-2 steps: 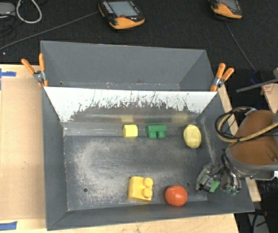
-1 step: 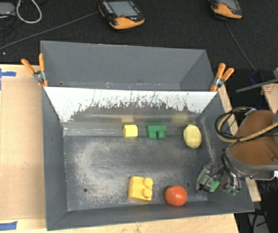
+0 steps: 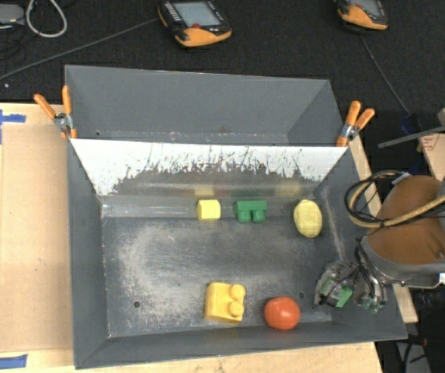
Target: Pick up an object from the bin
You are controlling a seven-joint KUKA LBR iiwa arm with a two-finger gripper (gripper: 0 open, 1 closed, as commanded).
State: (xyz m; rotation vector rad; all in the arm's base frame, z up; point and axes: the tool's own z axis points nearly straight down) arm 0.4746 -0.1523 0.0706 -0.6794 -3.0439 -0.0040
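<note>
In the camera view, a grey metal bin (image 3: 177,256) is seen from above, its floor scuffed and its far wall streaked with pale marks. The gripper (image 3: 352,292) is found low in the near right corner of the bin, close against the right wall, with the arm's orange cover (image 3: 413,230) and looped black cables (image 3: 366,196) seen above it at the right rim. Whether the gripper is released or clenched cannot be told, as its tip is lost among dark parts and small green pieces of its own hardware; whether anything is grasped cannot be told either.

The thing nearest to the gripper is a red-orange ball (image 3: 283,314), lying on the floor near the near wall, just to the left of the gripper and apart from it. A yellow toy brick (image 3: 225,301) with round studs is placed just to the left of the ball, also along the near wall.

Three more things are lined up along the foot of the far wall, well apart from the gripper: a small yellow cube (image 3: 208,210) to the left, a green block (image 3: 250,210) just beside it, and a yellow lemon-shaped thing (image 3: 308,218) further right.
</note>
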